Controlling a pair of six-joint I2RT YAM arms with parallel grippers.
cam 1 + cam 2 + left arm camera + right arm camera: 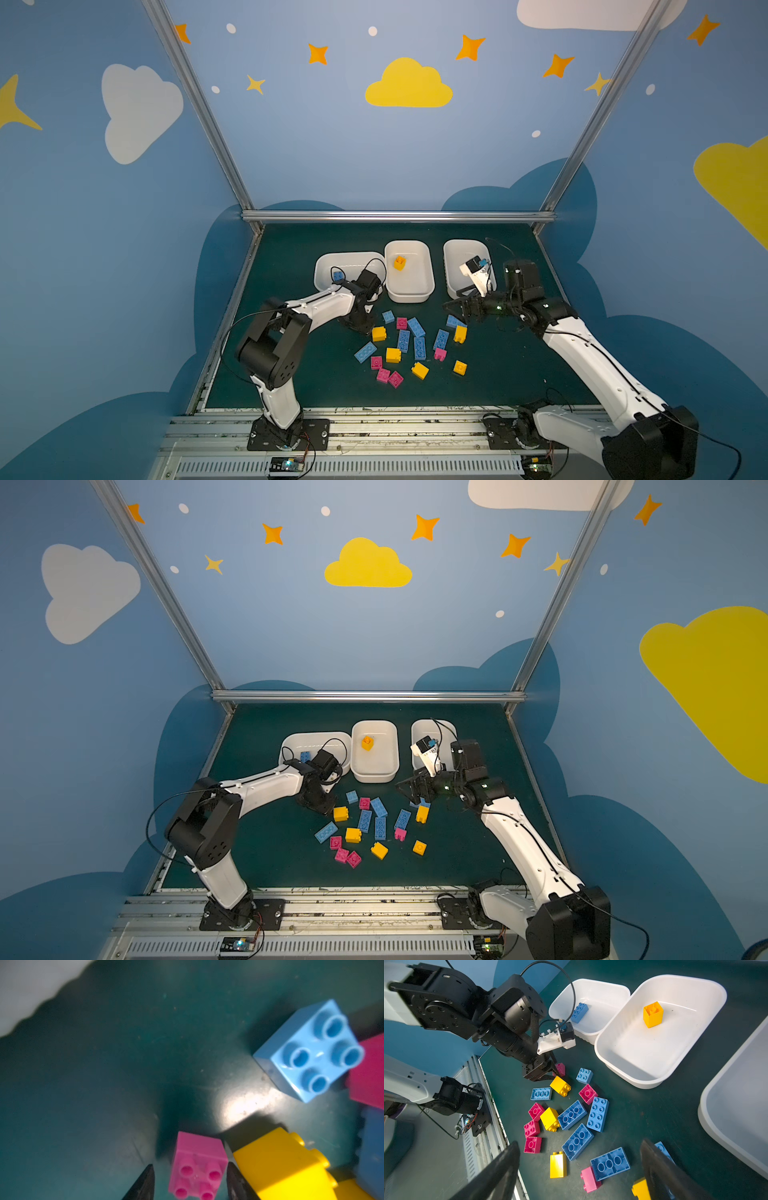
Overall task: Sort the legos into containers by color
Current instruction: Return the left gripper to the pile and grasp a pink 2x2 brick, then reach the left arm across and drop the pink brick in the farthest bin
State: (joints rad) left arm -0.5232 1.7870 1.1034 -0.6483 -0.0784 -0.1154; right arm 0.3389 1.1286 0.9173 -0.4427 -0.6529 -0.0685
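Several blue, yellow and pink legos (419,347) lie loose on the green mat in front of three white containers. The left container (328,259) holds a blue brick (338,275). A yellow brick (400,262) sits in the middle one (409,246). The right one (454,249) is partly hidden by my right wrist. My left gripper (190,1167) is down at the mat, its jaws straddling a small pink brick (198,1159); one finger touches it, the other stands off. My right gripper (579,1144) hangs wide open above the pile's right side, holding nothing.
A yellow brick (278,1163) lies right beside the left gripper's finger, with a light blue square brick (307,1051) a little farther off. Metal rails run along the back (399,216) and the front (374,417) of the mat.
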